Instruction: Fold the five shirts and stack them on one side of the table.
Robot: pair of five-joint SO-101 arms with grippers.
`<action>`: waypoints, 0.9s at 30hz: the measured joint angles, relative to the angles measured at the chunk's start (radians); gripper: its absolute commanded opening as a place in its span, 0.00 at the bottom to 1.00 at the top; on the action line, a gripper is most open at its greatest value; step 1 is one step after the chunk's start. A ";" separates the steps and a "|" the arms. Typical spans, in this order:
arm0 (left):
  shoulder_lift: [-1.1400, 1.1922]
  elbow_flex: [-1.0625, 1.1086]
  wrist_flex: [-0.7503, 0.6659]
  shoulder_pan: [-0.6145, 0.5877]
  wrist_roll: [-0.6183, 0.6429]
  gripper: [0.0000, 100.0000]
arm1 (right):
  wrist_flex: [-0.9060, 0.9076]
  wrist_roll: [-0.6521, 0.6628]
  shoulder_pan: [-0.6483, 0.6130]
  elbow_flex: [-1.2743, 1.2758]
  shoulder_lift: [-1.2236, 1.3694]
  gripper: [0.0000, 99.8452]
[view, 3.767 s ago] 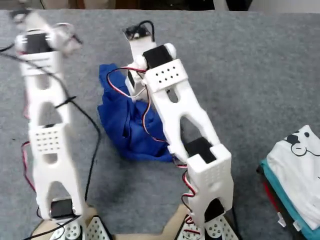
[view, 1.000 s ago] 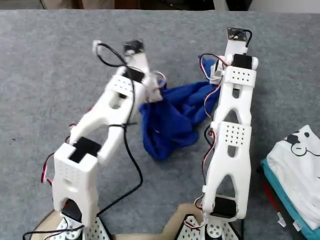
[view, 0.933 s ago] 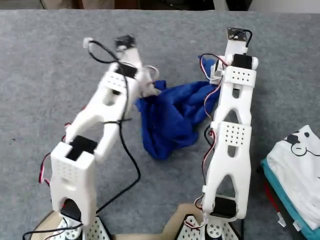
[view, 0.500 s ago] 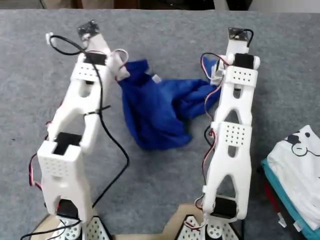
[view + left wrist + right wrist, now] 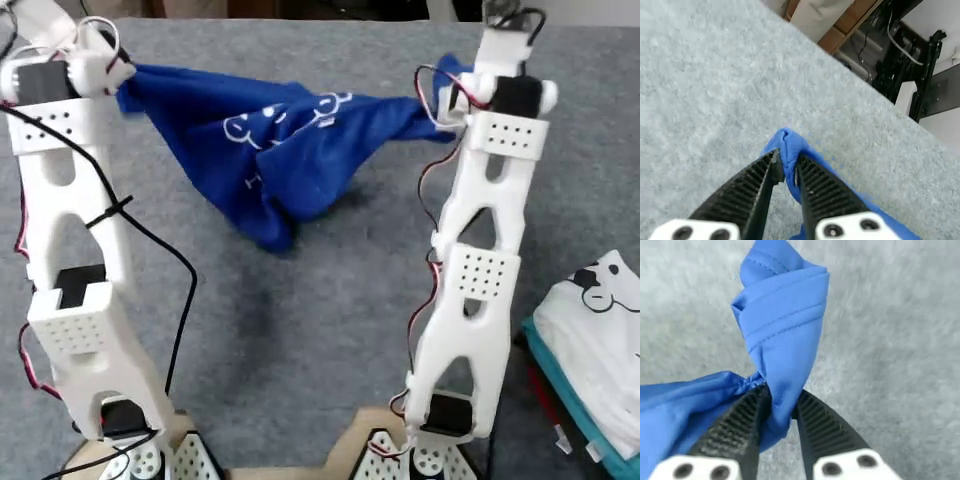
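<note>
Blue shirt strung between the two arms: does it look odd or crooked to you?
Somewhat. The blue shirt is pinched at each end by the left gripper and right gripper, but it isn't spread flat: its middle droops in a twisted bunch toward the table.

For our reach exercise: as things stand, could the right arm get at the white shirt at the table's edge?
Probably not yet: the right pincer is shut on the blue shirt, stretched to the left pincer; otherwise nothing blocks the white shirt.

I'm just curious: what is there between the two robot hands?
A blue shirt, pinched by the left hand and right hand, hangs between them in the high view.
</note>
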 measured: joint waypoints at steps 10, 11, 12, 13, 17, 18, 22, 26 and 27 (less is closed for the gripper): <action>0.003 -0.213 0.037 -0.003 -0.011 0.02 | 0.003 0.157 -0.040 0.170 -0.270 0.06; 0.005 -0.233 0.037 -0.003 -0.014 0.02 | 0.003 0.173 -0.048 0.238 -0.311 0.10; 0.006 -0.249 0.037 -0.003 -0.014 0.02 | 0.003 0.184 -0.057 0.318 -0.359 0.15; 0.008 -0.261 0.037 -0.003 -0.014 0.02 | 0.003 0.196 -0.068 0.402 -0.411 0.19; 0.008 -0.295 0.035 0.003 -0.015 0.02 | 0.003 0.285 -0.106 0.816 -0.664 0.31; 0.008 -0.298 0.035 0.011 -0.015 0.02 | 0.003 0.313 -0.118 0.927 -0.732 0.31; 0.008 -0.298 0.029 0.060 -0.015 0.02 | 0.003 0.364 -0.169 1.347 -1.000 0.31; 0.008 -0.298 0.029 0.118 -0.015 0.02 | -0.012 0.374 -0.184 1.602 -1.231 0.31; 0.008 -0.298 0.031 0.132 -0.015 0.02 | -0.037 0.374 -0.186 1.628 -1.270 0.31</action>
